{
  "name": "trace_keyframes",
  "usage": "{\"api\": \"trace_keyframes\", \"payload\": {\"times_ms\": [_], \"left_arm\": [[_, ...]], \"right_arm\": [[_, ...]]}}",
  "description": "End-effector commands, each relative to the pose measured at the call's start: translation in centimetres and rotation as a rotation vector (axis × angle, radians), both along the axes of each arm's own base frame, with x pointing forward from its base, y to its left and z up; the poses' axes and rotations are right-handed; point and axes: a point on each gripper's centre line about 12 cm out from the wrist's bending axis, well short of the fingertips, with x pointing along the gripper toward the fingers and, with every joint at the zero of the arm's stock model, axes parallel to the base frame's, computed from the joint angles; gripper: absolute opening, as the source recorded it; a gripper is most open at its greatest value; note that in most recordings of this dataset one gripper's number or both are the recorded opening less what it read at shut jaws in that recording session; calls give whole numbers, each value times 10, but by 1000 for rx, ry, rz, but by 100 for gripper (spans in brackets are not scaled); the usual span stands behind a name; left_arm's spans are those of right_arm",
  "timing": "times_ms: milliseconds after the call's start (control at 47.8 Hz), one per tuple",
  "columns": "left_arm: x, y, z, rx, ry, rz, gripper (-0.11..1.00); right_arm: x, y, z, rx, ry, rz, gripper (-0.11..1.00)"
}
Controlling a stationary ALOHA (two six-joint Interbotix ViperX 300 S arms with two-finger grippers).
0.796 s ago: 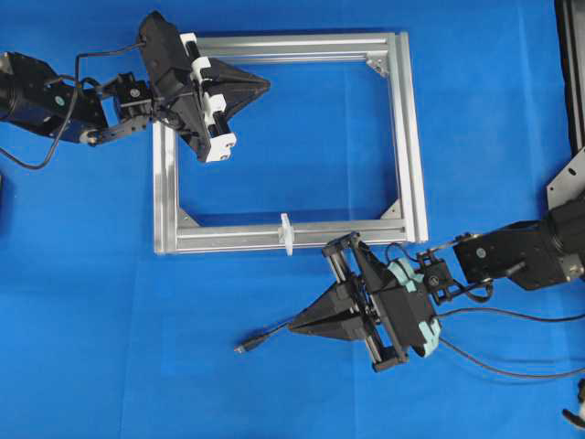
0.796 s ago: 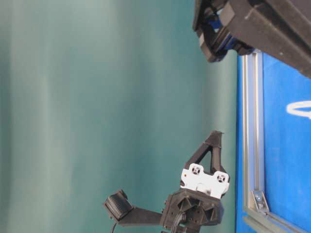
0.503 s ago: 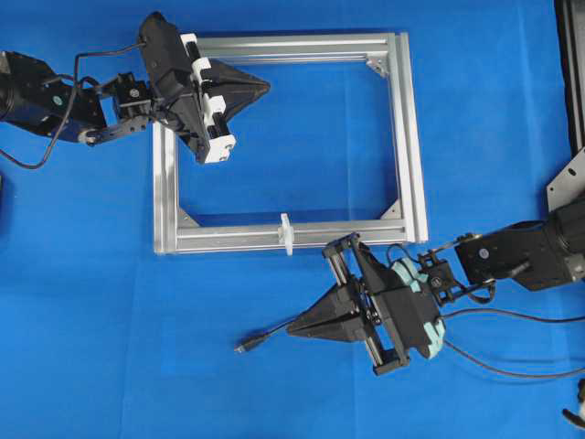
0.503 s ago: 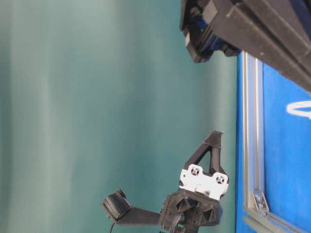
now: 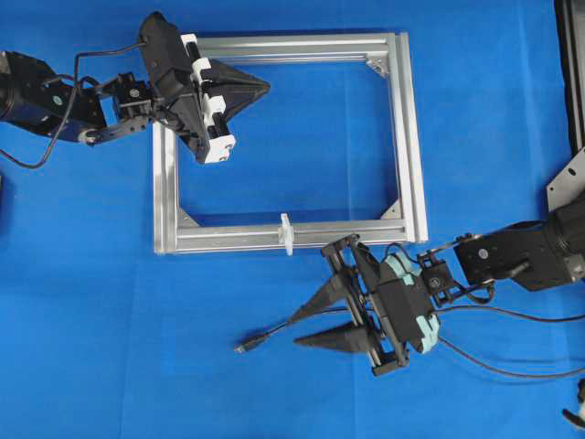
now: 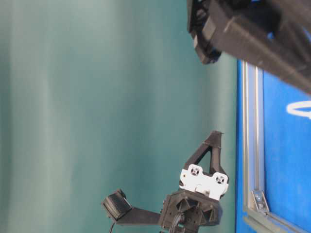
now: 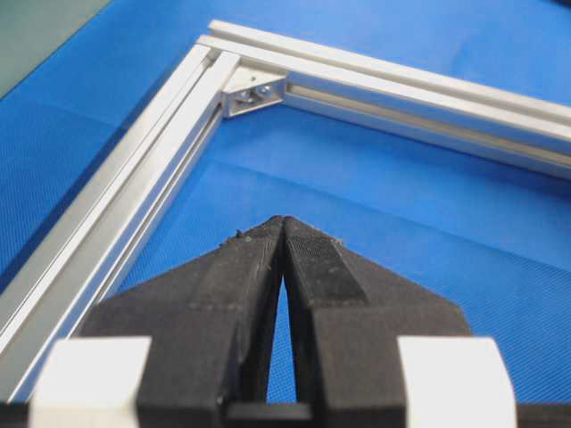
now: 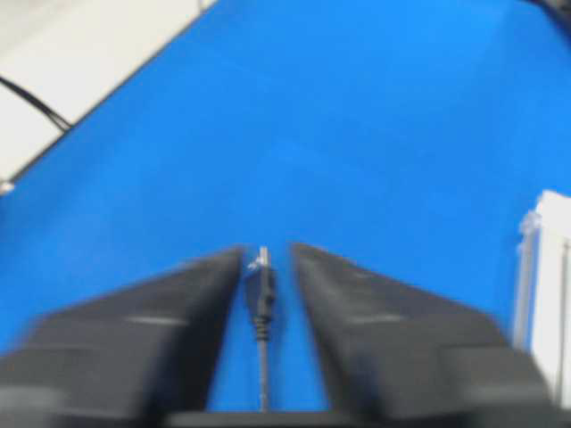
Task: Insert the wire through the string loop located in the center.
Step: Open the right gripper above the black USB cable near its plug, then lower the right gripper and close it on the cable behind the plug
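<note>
Right end effector spreading over the wire, below the frame

The left end effector (image 5: 265, 88) is hovering pressed together inside the frame's (image 5: 409, 137) upper left corner. The string loop (image 5: 286, 232) is standing on the frame's bottom bar. Just below it, the wire (image 5: 265, 340) is lying on the tabletop (image 5: 110, 347) between the spread fingers of the right end effector (image 5: 298, 330), untouched.

One wire (image 5: 265, 337), one string loop (image 5: 286, 232), one aluminium frame (image 5: 408, 137), two claws: left (image 5: 262, 88), right (image 5: 296, 329).

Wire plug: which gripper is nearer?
Right. The right gripper is open, its fingers straddling the wire just behind the plug. The left gripper is shut, far off over the frame's top-left corner.
</note>
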Motion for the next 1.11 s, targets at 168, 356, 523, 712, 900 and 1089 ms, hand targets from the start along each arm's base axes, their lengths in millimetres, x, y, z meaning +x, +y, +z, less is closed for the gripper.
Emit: {"api": "trace_keyframes", "payload": {"times_ms": [168, 356, 523, 712, 900, 1089], "left_arm": [[2, 0, 16, 15, -44, -4, 0], [2, 0, 16, 15, -44, -4, 0], [2, 0, 16, 15, -44, -4, 0], [2, 0, 15, 14, -42, -4, 0], [1, -1, 14, 12, -36, -4, 0], [0, -1, 14, 12, -35, -4, 0]], "right_arm": [[3, 2, 14, 8, -26, 1, 87], [5, 3, 12, 3, -7, -2, 80], [12, 2, 2, -11, 60, -21, 80], [19, 2, -18, -11, 123, -47, 80], [23, 1, -38, -9, 170, -68, 80], [24, 1, -52, -14, 202, -76, 80]]}}
